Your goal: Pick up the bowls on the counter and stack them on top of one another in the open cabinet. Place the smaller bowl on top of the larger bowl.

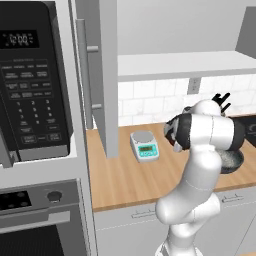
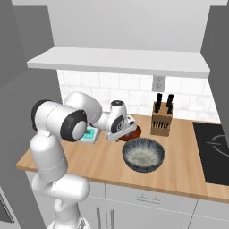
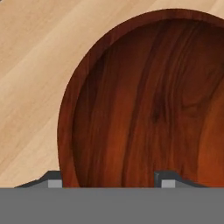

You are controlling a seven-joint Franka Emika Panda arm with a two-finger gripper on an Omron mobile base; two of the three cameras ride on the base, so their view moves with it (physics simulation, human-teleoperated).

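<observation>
Arm rises from its base, elbow folded high, forearm reaching forward and angled down. Wrist turned so the hand points downward. Gripper [image 3: 105, 180] low, its two dark fingertips [image 3: 54, 180] set well apart, jaws spread. In the right base view the hand [image 2: 120, 121] sits at the end of the forearm, tilted downward; fingers hidden there.

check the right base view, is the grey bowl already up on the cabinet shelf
No, the larger bowl sits on the counter, below the open cabinet shelf, which is bare.
</observation>
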